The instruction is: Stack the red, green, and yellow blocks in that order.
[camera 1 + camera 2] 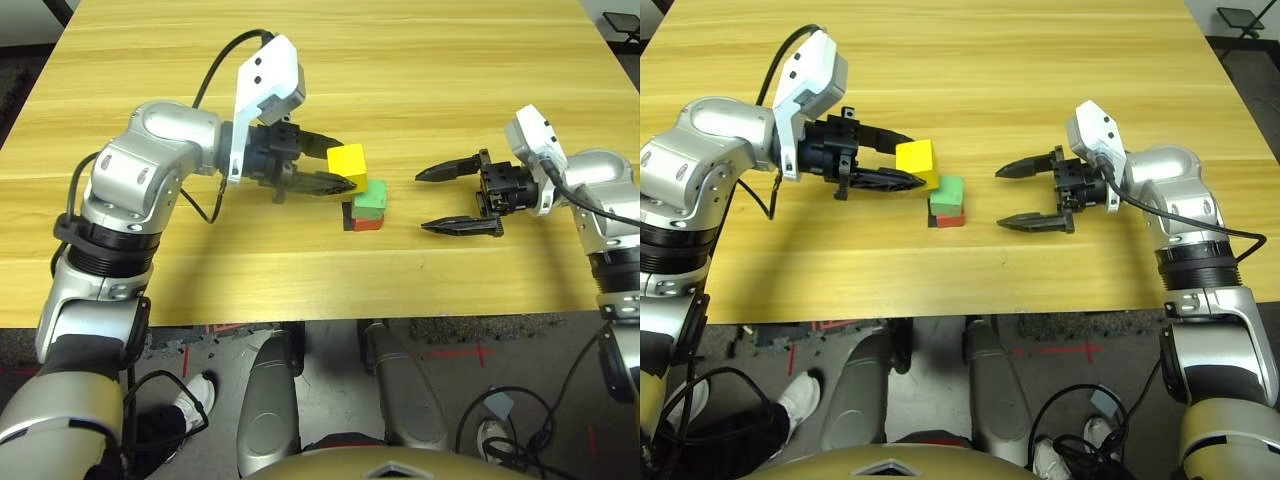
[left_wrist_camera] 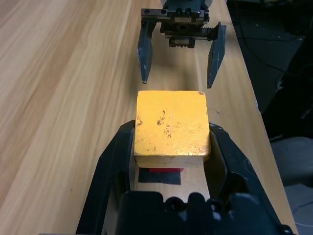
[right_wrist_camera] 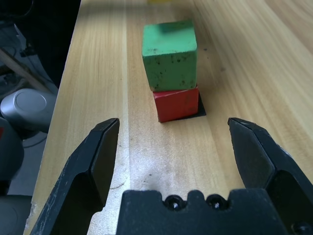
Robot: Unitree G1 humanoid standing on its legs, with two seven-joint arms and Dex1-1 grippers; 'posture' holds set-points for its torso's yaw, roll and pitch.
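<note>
The green block [image 1: 371,197] rests on the red block [image 1: 366,222], which stands on a flat black patch [image 3: 200,108] in the middle of the table. My left gripper [image 1: 345,165] is shut on the yellow block [image 1: 347,162] and holds it in the air just left of the stack, higher than the green block's top. In the left wrist view the yellow block [image 2: 171,125] sits between the fingers, with a sliver of red [image 2: 161,170] below it. My right gripper [image 1: 422,202] stands open to the right of the stack, facing it, with nothing between its fingers.
The wooden table [image 1: 450,90] stretches bare behind and to both sides of the stack. Its front edge [image 1: 330,312] runs close below the arms. Cables and a white shoe [image 1: 195,395] lie on the floor under the table.
</note>
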